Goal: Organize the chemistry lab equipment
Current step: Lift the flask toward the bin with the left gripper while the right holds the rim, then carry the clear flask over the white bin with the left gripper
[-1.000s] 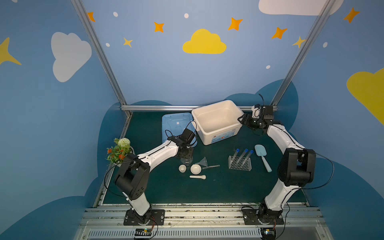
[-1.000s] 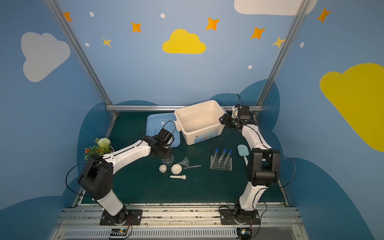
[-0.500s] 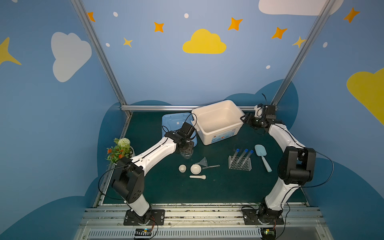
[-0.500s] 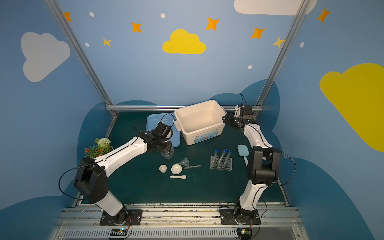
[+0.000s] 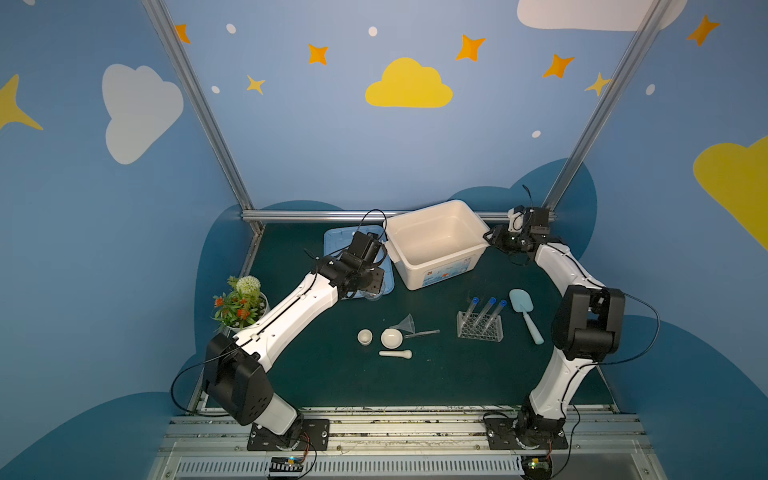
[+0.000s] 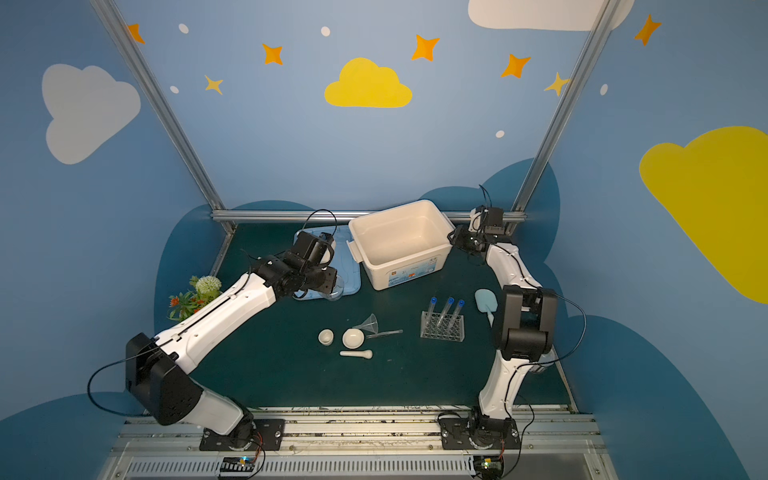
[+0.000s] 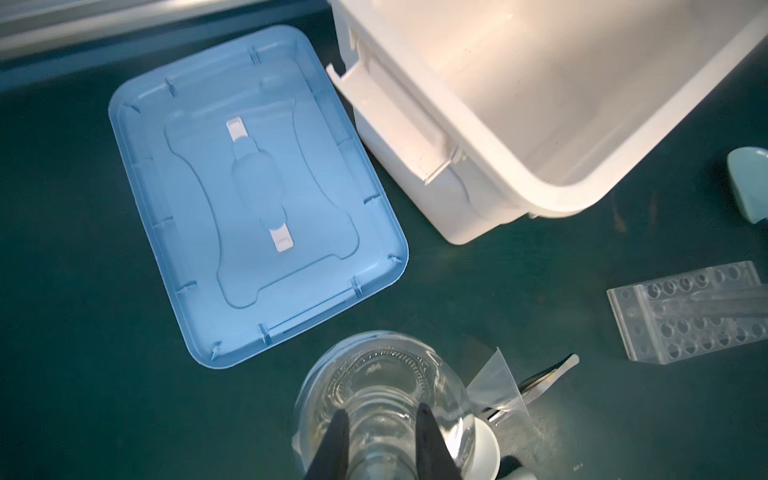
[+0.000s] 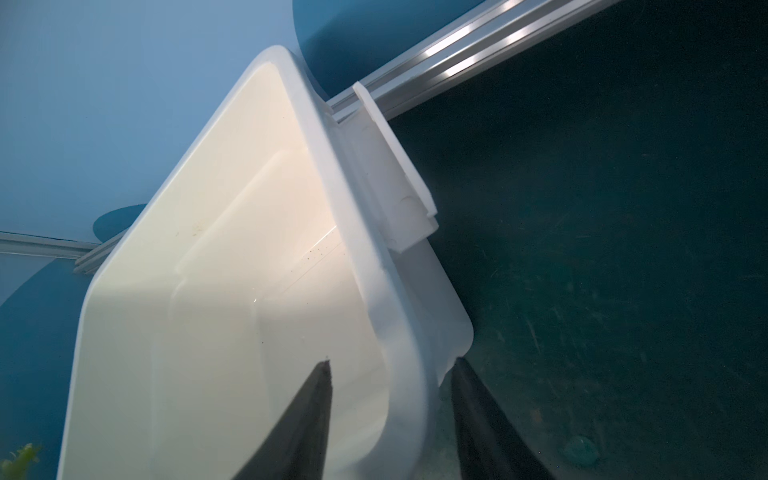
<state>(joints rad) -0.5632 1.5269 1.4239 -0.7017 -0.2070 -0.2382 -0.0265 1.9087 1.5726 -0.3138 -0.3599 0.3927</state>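
Backdrop: blue walls painted with clouds and stars stand behind a dark green, matte worktop [image 5: 324,374].
Left pincer: my left pincer [image 7: 380,419] is clenched on the narrow neck of the flask [image 7: 374,374], one black finger on either side.
Flask place: it is left of the worktop's middle, just beside the near edge of the blue lid [image 7: 249,187]. Its base is off the surface.
Flask handling: I judge it rigid, smooth and slippery, brittle if it is glass, with its weight low in the wide conical base. The neck is the sound hold, kept upright.
Right pincer: my right pincer [image 8: 392,365] straddles a rim corner of the white bin [image 5: 436,210], one finger inside and one outside. I cannot tell whether it presses the wall.
Bin: it is glossy, stiff plastic, open-topped, at the worktop's far edge.
Tubes: three clear, blue-capped test tubes [image 5: 484,309] lean in the clear grid-holed rack [image 5: 480,334], right of the middle. They look light and smooth and would likely roll once out, so I would lift the rack whole by an end wall.
Small pieces: the clear funnel [image 5: 405,322], white mortar [image 5: 391,337], small cup [image 5: 365,336], pestle [image 5: 395,354] and thin rod [image 5: 424,333] lie near the middle. The white ones look hard, matte and prone to chipping. I would take the mortar by its rim and the pestle across its shaft.
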